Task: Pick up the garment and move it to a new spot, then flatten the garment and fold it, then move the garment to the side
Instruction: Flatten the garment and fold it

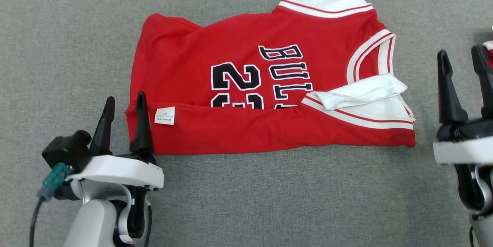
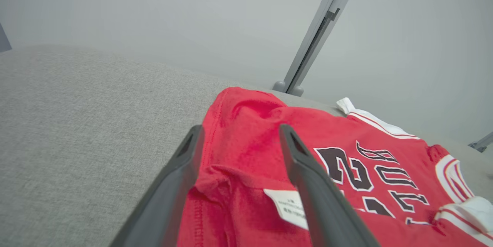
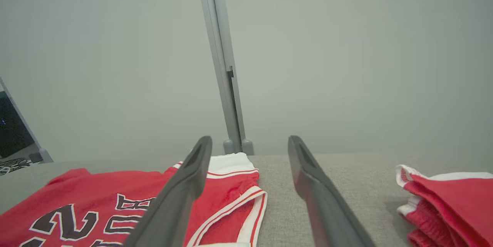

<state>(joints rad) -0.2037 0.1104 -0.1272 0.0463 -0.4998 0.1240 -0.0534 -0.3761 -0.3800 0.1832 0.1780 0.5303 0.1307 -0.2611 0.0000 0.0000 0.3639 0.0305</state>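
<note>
Jersey [image 1: 215,42] flat, long axis left-right, shoulders rightward (hem left); both jaws spread apart.

**Surroundings, positions ref. the upright grey metal post [image 3: 221,66].**
(a) Grey woven table cover [image 1: 246,200] – runs fwd from the post's twin feet, which sit at its far edge.
(b) Plain pale wall [image 3: 346,46] behind post, both sides.
(c) Folded red-and-white cloth stack [image 3: 450,197] on the cover, well to the right of post.
(d) Dark screen [image 3: 13,131] w/ pale frame, far left of post – approx. level w/ its feet; cable-like lines [image 3: 11,164] just beneath.
</note>
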